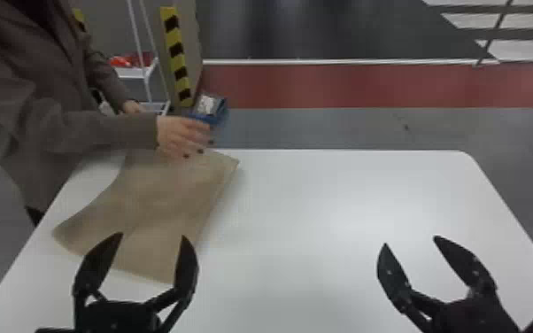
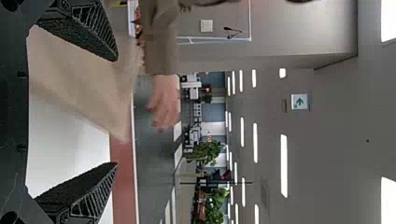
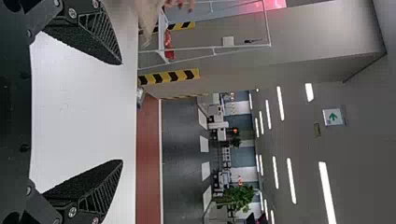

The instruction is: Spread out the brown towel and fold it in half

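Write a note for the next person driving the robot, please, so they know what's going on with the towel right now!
Left gripper: fingers open, holding nothing, at the near end of the brown towel.
Right gripper: fingers open, holding nothing, over the right side of the table.
Person's hand: at the towel's far end; can't tell if it is touching.
Towel: slanted, on the table's left side.
Done: mostly laid out, though maybe not fully spread.
Left to do: probably straighten it, then fold it in half.
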Motion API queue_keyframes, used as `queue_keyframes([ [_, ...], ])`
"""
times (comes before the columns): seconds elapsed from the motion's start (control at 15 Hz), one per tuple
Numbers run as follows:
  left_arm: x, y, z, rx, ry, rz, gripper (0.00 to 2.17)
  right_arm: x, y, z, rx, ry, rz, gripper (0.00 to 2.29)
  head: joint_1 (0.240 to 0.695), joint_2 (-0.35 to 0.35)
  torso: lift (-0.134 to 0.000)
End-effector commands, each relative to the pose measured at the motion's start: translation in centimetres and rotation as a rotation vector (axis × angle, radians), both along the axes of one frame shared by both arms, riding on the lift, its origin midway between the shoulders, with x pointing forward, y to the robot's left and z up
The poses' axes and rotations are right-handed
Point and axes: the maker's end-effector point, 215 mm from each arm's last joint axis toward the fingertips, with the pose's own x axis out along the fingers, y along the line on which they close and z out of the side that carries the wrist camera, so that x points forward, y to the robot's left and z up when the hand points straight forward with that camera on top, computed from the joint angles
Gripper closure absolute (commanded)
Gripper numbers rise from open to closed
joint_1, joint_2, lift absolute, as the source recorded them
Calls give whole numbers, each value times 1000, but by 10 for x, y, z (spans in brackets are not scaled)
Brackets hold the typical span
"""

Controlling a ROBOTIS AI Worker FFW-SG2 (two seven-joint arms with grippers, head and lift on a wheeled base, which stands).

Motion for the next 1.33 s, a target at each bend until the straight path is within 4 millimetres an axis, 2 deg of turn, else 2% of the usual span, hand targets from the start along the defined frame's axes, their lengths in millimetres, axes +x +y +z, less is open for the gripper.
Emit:
queue_keyframes([
  [0.0,0,-1,-1,-1,2,-1,83,-1,-5,-4,9,10,-7,140,695,11,-57],
  [0.73,-1,-6,-20,-1,35,-9,83,-6,-9,-7,4,22,-11,144,695,-6,-57],
  [1.27,0,-7,-26,-4,40,-9,83,-8,-9,-12,6,39,-16,144,695,-15,-57],
])
